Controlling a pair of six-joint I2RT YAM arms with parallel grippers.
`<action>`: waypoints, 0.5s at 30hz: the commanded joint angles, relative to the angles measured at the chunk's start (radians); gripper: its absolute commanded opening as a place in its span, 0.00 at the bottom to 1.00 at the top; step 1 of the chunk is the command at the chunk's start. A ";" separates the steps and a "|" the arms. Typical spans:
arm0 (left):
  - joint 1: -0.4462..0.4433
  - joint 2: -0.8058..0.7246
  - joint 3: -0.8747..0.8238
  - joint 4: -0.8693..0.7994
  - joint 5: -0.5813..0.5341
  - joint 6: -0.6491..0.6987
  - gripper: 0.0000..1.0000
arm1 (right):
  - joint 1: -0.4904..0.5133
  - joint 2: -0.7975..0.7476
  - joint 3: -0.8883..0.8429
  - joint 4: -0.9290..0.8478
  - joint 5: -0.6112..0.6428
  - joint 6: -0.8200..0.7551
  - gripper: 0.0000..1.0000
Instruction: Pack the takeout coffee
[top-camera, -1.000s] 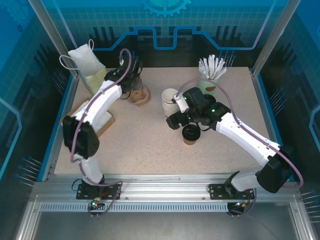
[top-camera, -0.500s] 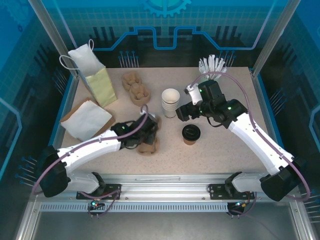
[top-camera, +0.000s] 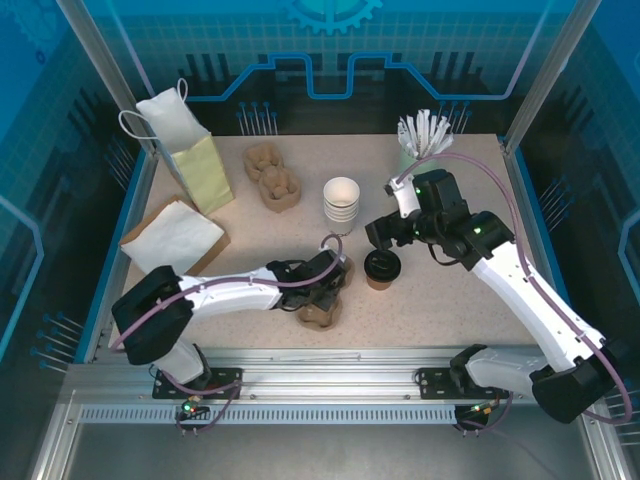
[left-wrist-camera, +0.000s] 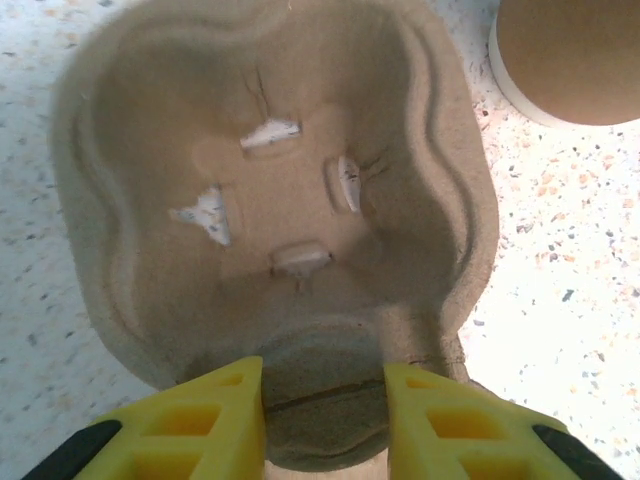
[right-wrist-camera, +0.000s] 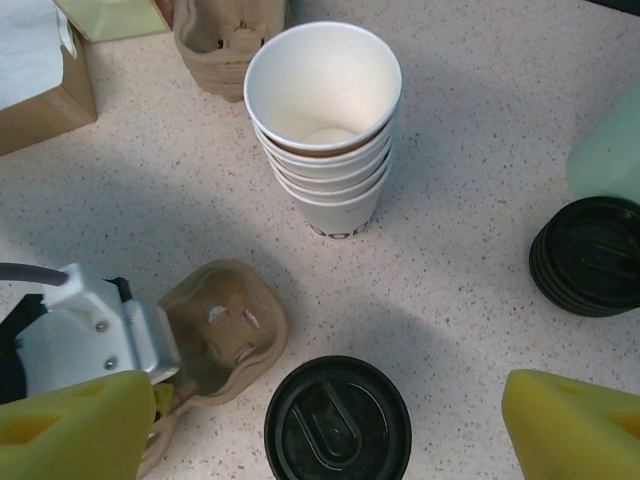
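A: Quick, big to small. Surface?
B: Everything sits on the desk (top-camera: 260, 235). Landmark is the coffee (top-camera: 381, 268): upright on it, lid on, not packed yet.
A: Paper sack?
B: The bag (top-camera: 185, 150) stands well away, back-left of the coffee. Probably the last stop, so nobody is near it.
A: Left arm?
B: It stretches over to just left of the coffee. There the left pincer (left-wrist-camera: 325, 395) is clenched on the narrow middle of a carrier (left-wrist-camera: 270, 200), well facing up, apparently resting on the desk. My read: it is set beside the coffee so the cup needs only a short hop, and the grip stops the light pulp from sliding.
A: Touching the coffee?
B: No, near it, with a strip of desk between them.
A: Right side?
B: The right pincer (right-wrist-camera: 322, 432) is released, jaws wide, above the coffee with the lid between its fingers in its own view. It grips nothing. It is high above the desk. Wide to clear the lid rim, I'd guess.
A: Small stuff?
B: The white cup stack (right-wrist-camera: 325, 130) is behind the coffee, slightly left, apart. The lid stack (right-wrist-camera: 590, 255) is behind-right. Spares, not ours.
A: Risk?
B: Squeeze the lid and it may pop off, so grab the cup wall.
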 joint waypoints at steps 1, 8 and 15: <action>-0.005 0.031 0.044 0.051 0.028 0.044 0.33 | -0.021 -0.020 -0.012 -0.020 0.018 0.017 0.91; -0.004 -0.023 0.054 0.042 0.017 0.055 0.55 | -0.029 0.048 -0.031 0.077 -0.017 0.053 0.92; 0.066 -0.148 0.027 0.043 0.034 0.058 0.66 | -0.032 0.150 -0.040 0.197 -0.059 0.054 0.92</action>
